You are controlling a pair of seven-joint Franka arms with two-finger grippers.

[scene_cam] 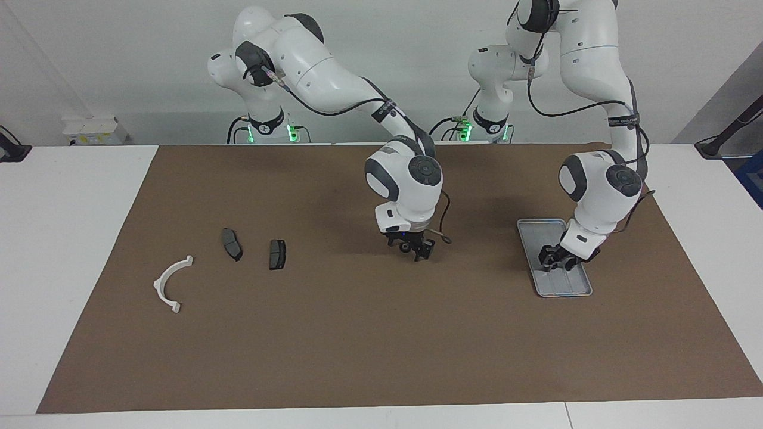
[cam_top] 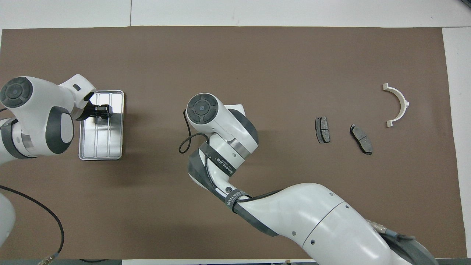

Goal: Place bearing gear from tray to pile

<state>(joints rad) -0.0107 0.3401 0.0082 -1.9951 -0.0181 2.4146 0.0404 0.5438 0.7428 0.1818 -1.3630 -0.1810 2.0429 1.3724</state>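
The silver tray [scene_cam: 536, 229] [cam_top: 105, 147] lies toward the left arm's end of the mat. My left gripper [scene_cam: 554, 262] [cam_top: 103, 111] is low inside it, and what is under its tips is hidden. At mid-mat my right gripper [scene_cam: 416, 255] is down at the mat over a small dark round bearing gear [scene_cam: 409, 249], which it mostly covers. The right wrist hides both in the overhead view. The pile lies toward the right arm's end: a white half-ring bracket [scene_cam: 160, 280] [cam_top: 404, 101] and two dark pads [scene_cam: 231, 244] [cam_top: 322, 129].
A brown mat [scene_cam: 334, 345] covers most of the white table. A black cable loop [cam_top: 186, 140] hangs off the right wrist. The second pad [scene_cam: 277, 254] [cam_top: 361, 138] lies between the first pad and mid-mat.
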